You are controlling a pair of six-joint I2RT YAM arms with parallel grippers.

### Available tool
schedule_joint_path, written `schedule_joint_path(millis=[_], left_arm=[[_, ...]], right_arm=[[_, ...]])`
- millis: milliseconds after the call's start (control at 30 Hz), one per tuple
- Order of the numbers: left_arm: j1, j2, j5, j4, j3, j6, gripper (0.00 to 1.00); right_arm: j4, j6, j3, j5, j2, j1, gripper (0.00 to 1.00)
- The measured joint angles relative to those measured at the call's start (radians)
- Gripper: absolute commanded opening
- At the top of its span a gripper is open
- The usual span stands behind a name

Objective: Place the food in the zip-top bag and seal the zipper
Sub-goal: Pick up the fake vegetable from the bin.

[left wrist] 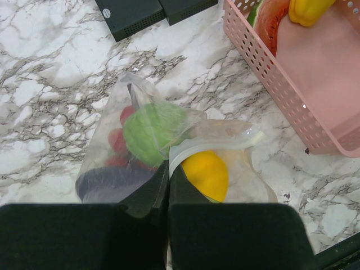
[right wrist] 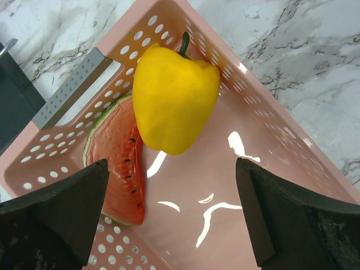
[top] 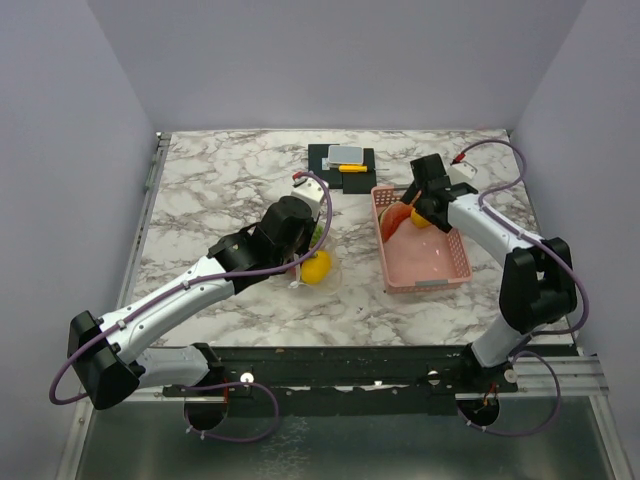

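Left jaws clenched on the near edge of the bag [left wrist: 145, 169], which lies on the desk [top: 220, 190] near centre. Seen through the film: green food [left wrist: 153, 130], red pieces [left wrist: 117, 142] at its 9 o'clock, yellow piece [left wrist: 206, 174] at its 5 o'clock by the mouth. Basket [top: 445, 272] at 3 o'clock of the bag. Right jaws released wide above it, gripping nothing. Inside lie the pepper [right wrist: 173, 98] and, touching it at 7 o'clock, the watermelon slice [right wrist: 115, 163].
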Motion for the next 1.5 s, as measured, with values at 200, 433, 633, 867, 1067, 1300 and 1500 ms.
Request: schedule_joint_path(millis=[200, 433, 633, 867, 1067, 1300, 1500], left_arm=[[0.0, 0.0, 0.0, 0.0, 0.0, 0.0, 0.0], [0.0, 0.0, 0.0, 0.0, 0.0, 0.0, 0.0], [0.0, 0.0, 0.0, 0.0, 0.0, 0.0, 0.0], [0.006, -0.001, 0.0, 0.0, 0.0, 0.0, 0.0], [0.006, -0.003, 0.0, 0.0, 0.0, 0.0, 0.0], [0.006, -0.003, 0.0, 0.0, 0.0, 0.0, 0.0], [0.007, -0.003, 0.0, 0.0, 0.0, 0.0, 0.0]], right_arm=[[-0.001, 0.046, 0.034, 0.0, 0.061, -0.023, 1.0], [0.001, 0.066, 0.092, 0.0, 0.135, -0.048, 1.0], [0.002, 0.085, 0.105, 0.0, 0.189, -0.051, 1.0], [0.003, 0.098, 0.119, 0.002, 0.242, -0.053, 0.96], [0.005, 0.108, 0.119, 0.021, 0.251, -0.065, 0.88], [0.013, 0.106, 0.119, 0.038, 0.251, -0.078, 0.55], [0.049, 0.096, 0.096, 0.042, 0.243, -0.078, 0.21]])
